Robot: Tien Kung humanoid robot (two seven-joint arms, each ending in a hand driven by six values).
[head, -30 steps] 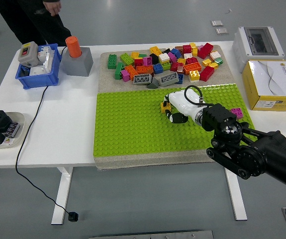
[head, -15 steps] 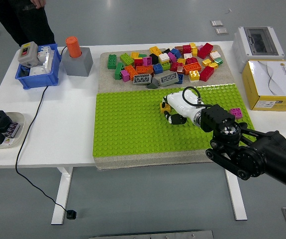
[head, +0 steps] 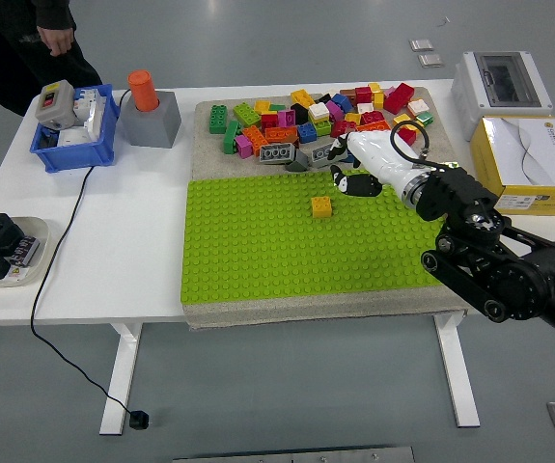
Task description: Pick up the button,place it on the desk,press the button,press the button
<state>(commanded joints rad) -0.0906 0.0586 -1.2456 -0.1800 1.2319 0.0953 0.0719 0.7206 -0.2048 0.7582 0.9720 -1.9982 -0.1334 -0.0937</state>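
An orange cylinder stands on a grey box (head: pixel 152 123) at the table's far left, wired by a black cable (head: pixel 65 230). My right hand (head: pixel 354 179), white with dark fingertips, hovers far from it at the far edge of the green baseplate (head: pixel 258 251), next to the pile of loose bricks (head: pixel 325 121). Its fingers are relaxed and hold nothing. The button, a small yellow brick (head: pixel 322 206), sits alone on the baseplate, just below and left of the hand. My left arm does not show.
A blue bin (head: pixel 72 145) holding a grey switch box (head: pixel 54 103) stands at the far left. A tray (head: pixel 28 231) with black parts lies at the left edge. A yellow carton (head: pixel 528 164) and a white box (head: pixel 501 87) sit on the right. A person's hand (head: pixel 57 39) hangs at the top left.
My right hand has let go of the yellow brick, which stays on the baseplate, and has lifted away up and to the right. The person has shifted left.
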